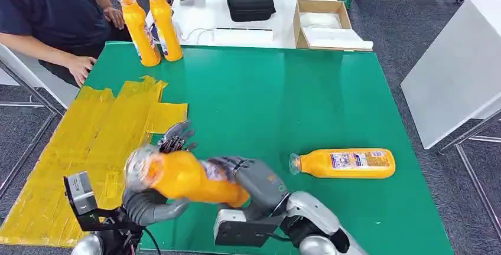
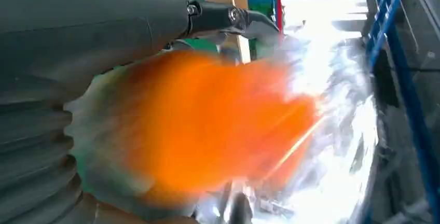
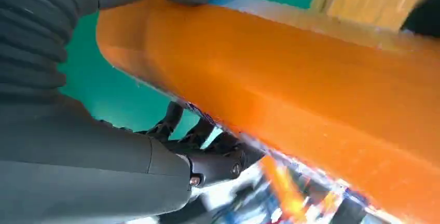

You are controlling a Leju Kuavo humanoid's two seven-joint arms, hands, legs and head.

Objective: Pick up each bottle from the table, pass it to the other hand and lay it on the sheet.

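Holding: an orange bottle (image 1: pixel 189 178) is gripped across its body by the right hand (image 1: pixel 254 178), the fingers (image 3: pixel 207 156) wrapped around its lower half.
Right grip, reason: the bottle is kept level and clear of the table, cap end outward, judged so that the free end is offered to the other hand.
Left hand (image 1: pixel 155 199): placed at the cap end, the fingers (image 1: pixel 177 137) lying beyond and the thumb beneath; a closed grip is not yet made, the hand being open.
Step in hand: judged to be the pass from right hand to left, not yet completed.
Yellow sheet (image 1: pixel 71 160): spread just beyond the left fingers, on the left part of the green table (image 1: pixel 266 95); the handover is held near it, so a short carry is judged to be left.
Lying bottle (image 1: pixel 345 163): left on its side beyond the right hand, apart from it, awaiting its turn.
Standing bottles (image 1: pixel 150 25): two, upright and side by side at the far corner, well apart from both hands.
Person (image 1: pixel 53 19): seated at that far corner, one hand (image 1: pixel 80 69) resting on the table edge.
Risk: a slip is judged possible if the right grip is released early.
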